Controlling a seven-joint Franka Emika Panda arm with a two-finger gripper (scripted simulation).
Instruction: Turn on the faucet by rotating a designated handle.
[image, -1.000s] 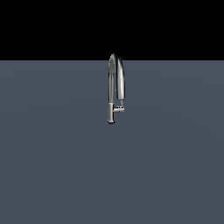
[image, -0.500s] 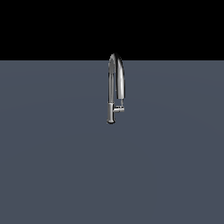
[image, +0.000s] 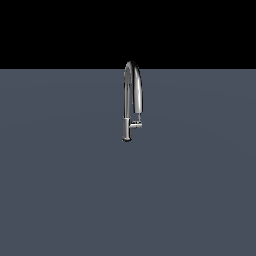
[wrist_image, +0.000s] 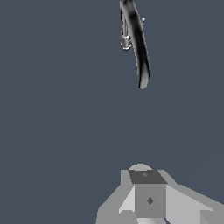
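1. Faucet (image: 131, 100): tall chrome gooseneck, standing upright near the middle of the exterior view, its arched top reaching just above the far edge of the surface.
2. Handle (image: 137, 124): short chrome stub, jutting from the lower stem toward the exterior view's right, just below the spout's hanging tip.
3. In the wrist view, same faucet (wrist_image: 136, 43) seen from above and well apart from the gripper, with the handle (wrist_image: 126, 42) showing as a small bright stub beside the dark-streaked spout.
4. Gripper (wrist_image: 148, 192): grey blocky body visible only in the wrist view, nowhere near the faucet; fingertips not clearly shown, so spread or pressed together cannot be told.
5. Table (image: 75, 190): flat, uniform slate-grey surface, filling the lower part of the exterior view.
6. Background (image: 50, 30): plain black above the table's far edge, featureless.
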